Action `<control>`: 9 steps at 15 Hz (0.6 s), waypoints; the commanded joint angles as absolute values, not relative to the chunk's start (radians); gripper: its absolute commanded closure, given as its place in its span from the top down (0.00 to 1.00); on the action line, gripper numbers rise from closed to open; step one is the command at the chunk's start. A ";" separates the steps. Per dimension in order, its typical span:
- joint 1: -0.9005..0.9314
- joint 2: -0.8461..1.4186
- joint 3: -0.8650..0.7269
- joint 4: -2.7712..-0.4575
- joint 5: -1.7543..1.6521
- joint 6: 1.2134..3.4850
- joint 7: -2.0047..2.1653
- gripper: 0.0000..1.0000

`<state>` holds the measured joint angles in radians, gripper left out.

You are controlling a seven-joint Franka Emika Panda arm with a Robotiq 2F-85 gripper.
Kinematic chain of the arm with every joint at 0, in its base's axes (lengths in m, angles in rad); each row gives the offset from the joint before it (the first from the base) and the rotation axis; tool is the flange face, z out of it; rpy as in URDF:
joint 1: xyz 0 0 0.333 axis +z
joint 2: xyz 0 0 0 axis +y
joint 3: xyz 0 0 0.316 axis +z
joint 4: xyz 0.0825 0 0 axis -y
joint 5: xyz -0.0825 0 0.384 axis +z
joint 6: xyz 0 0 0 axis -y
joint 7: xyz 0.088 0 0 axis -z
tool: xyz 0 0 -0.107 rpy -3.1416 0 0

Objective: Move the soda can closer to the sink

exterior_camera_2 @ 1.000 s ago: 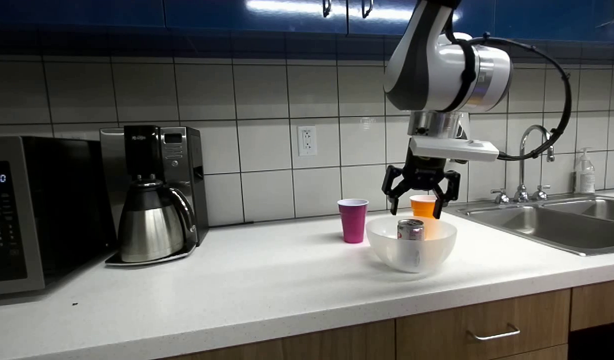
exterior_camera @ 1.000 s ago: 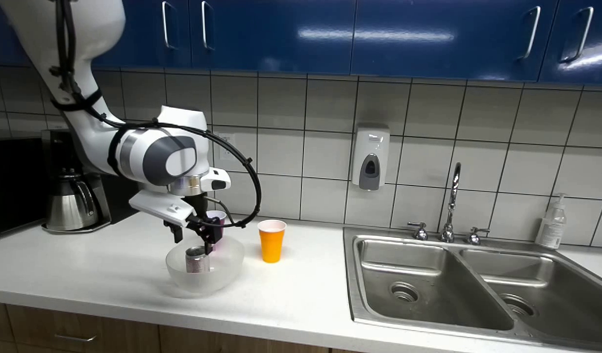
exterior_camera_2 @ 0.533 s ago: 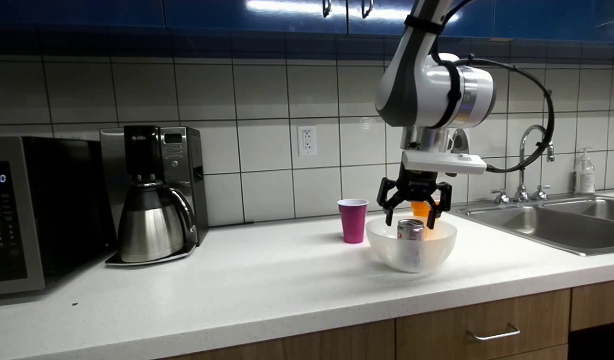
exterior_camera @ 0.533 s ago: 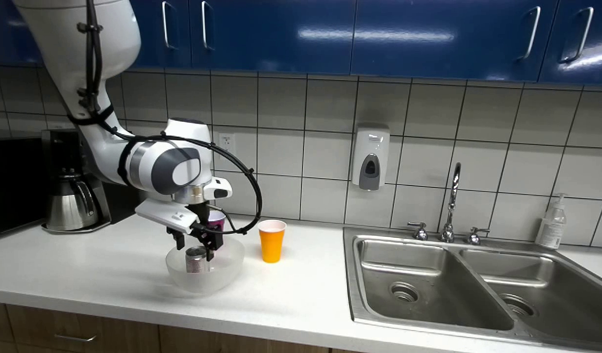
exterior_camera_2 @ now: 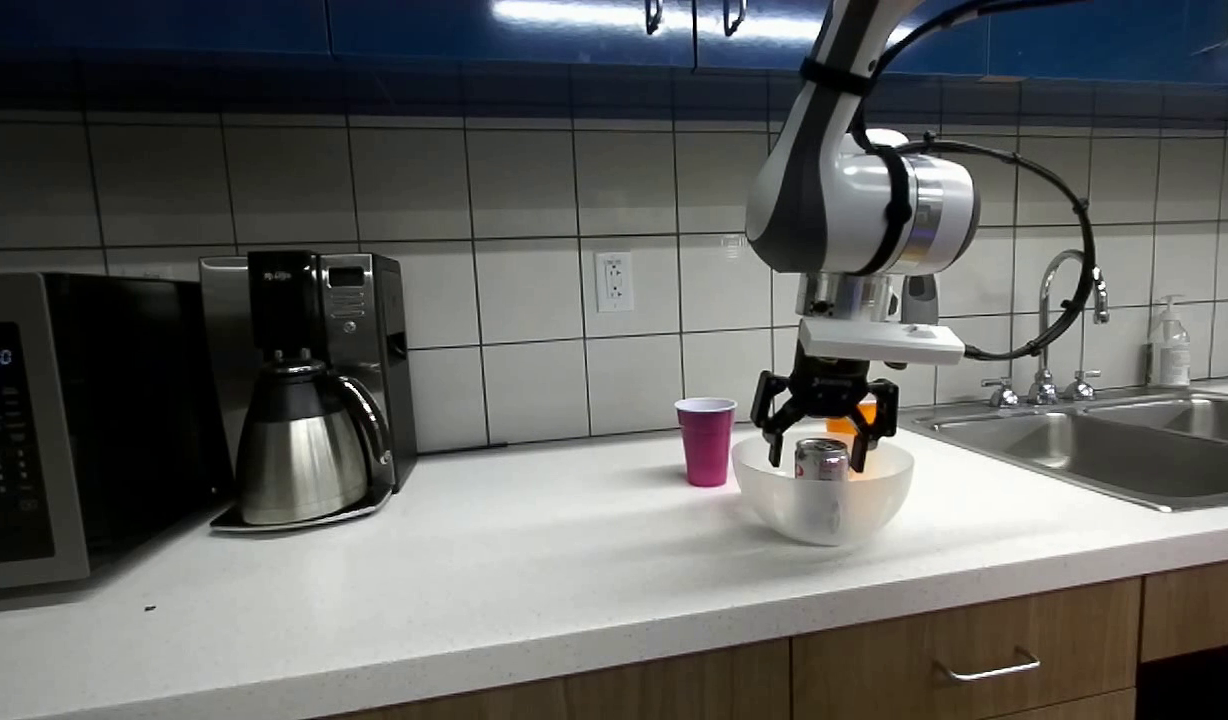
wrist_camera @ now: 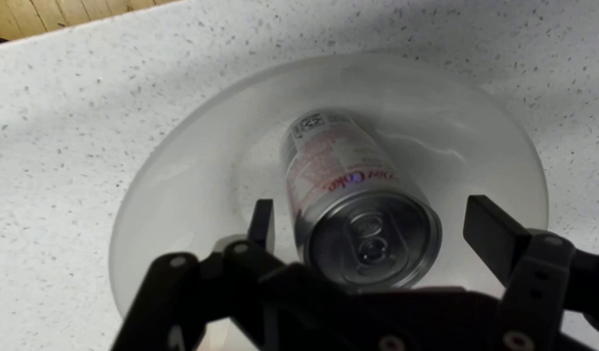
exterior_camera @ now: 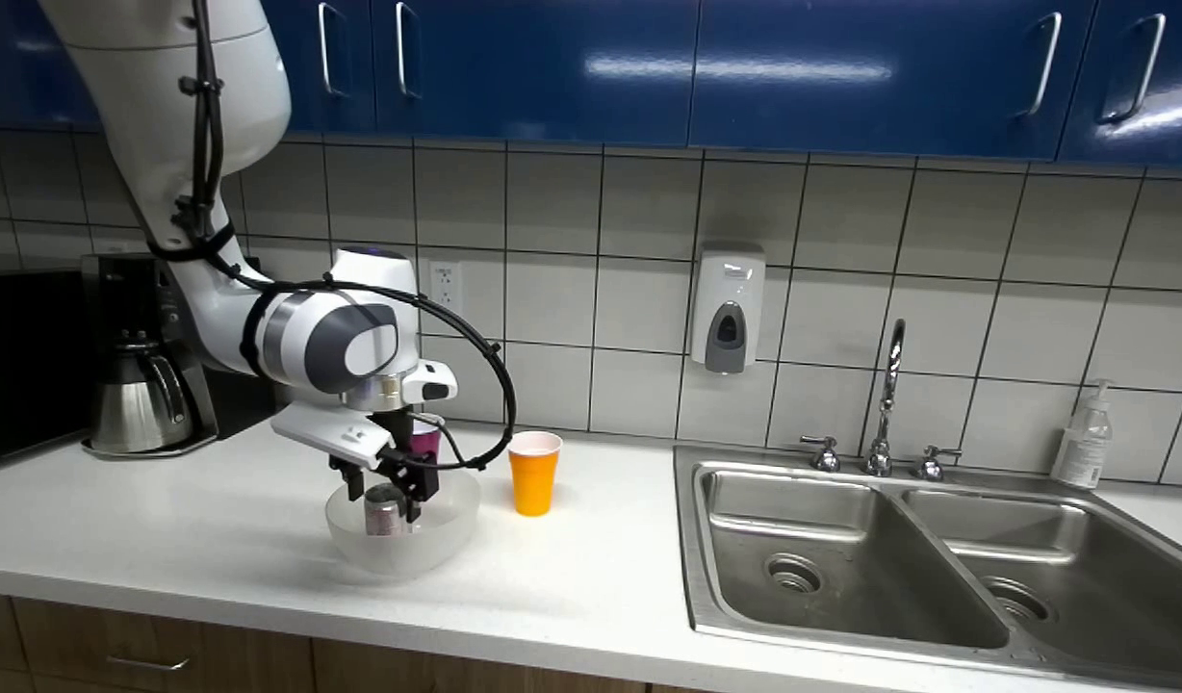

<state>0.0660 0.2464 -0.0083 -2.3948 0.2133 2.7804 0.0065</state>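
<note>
The soda can [exterior_camera: 384, 520] is silvery grey with red lettering. It stands inside a translucent white bowl [exterior_camera: 425, 556] on the counter; can [exterior_camera_2: 822, 465] and bowl [exterior_camera_2: 769, 505] also show in the other exterior picture. My gripper [exterior_camera_2: 817, 463] points down over the bowl, open, with one finger on each side of the can's top. In the wrist view, the can [wrist_camera: 348, 175] lies between the fingers of the gripper [wrist_camera: 375, 229], with a gap on both sides, wider at the right finger. The steel double sink [exterior_camera: 695, 549] is apart from the bowl, beyond the orange cup.
The orange cup [exterior_camera: 533, 476] stands between bowl and sink. The purple-pink cup [exterior_camera_2: 707, 445] stands beside the bowl. A chrome faucet [exterior_camera: 880, 414] rises behind the sink. A coffee maker [exterior_camera_2: 309, 400] and a microwave [exterior_camera_2: 84, 430] stand farther along. The counter's front edge [exterior_camera_2: 834, 607] is near the bowl.
My gripper has moved down, from above the can to where its open fingers flank the can's top inside the bowl's rim. The can, bowl and cups have not moved.
</note>
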 commanded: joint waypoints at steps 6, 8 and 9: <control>0.033 0.265 0.014 -2.373 0.193 2.783 0.005 0.49; 0.033 0.262 0.014 -2.373 0.191 2.783 0.006 0.39; 0.034 0.258 0.012 -2.375 0.188 2.781 0.008 0.39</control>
